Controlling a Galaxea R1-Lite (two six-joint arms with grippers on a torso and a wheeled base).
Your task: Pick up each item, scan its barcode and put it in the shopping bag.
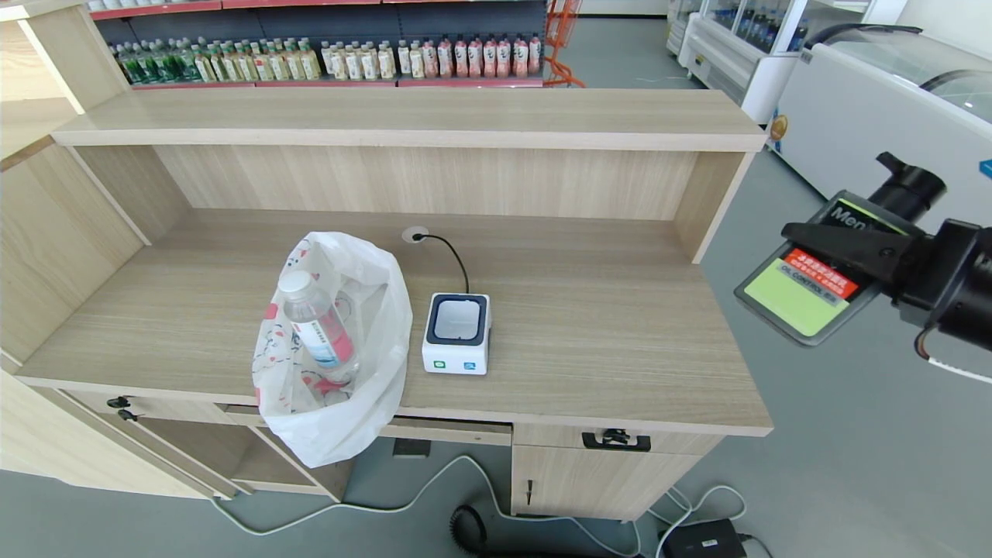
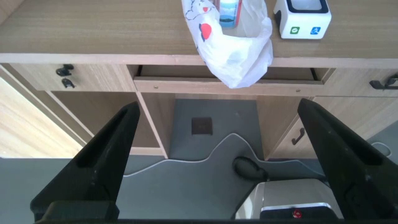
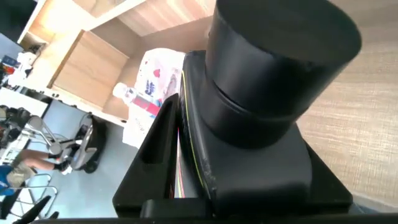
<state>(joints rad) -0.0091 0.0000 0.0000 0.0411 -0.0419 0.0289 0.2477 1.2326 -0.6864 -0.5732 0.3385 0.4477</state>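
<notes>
On the counter (image 1: pixel 604 310), under its raised back shelf, sits the scanner (image 1: pixel 457 333). Just left of the scanner the shopping bag (image 1: pixel 380 325) sags over the front edge, with a water bottle (image 1: pixel 316 325) leaning inside. Well right of the scanner, past the counter's end, the right gripper (image 1: pixel 814 256) is clamped on a black bottle (image 1: pixel 798 298). It is best carried in level, barcode face turned to the scanner's window, clearing the end panel. The left gripper (image 2: pixel 217 109), jaws spread and holding nothing, hangs in front of the counter.

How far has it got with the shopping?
Done: a water bottle already sits in the shopping bag. In hand: the right hand grips a green-labelled bottle beside the counter, away from the scanner. Left, it seems: scanning and bagging that one.
</notes>
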